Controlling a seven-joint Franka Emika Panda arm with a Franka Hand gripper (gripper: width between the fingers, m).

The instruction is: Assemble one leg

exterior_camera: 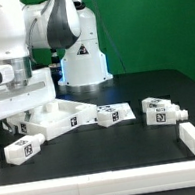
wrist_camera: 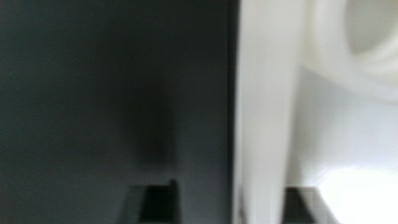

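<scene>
White plastic throughout: the nearest leg (exterior_camera: 22, 149) lies on the bench (exterior_camera: 113, 149) just in front of the large square piece (exterior_camera: 66, 114), with a second leg (exterior_camera: 110, 114) beside that piece to the exterior view's right. At the piece's edge the tool (exterior_camera: 20, 114) seems to straddle the wall — clenched or not, I cannot tell. Square the piece up gently before fetching a leg.

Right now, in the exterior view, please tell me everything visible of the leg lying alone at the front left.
The leg is a small white oblong block that looks like smooth plastic. It lies on its long side on the black table, near the exterior view's left edge. A black-and-white square tag shows on its face toward the camera. Only the table seems to touch it; the large flat white piece lies behind it, apart.
</scene>
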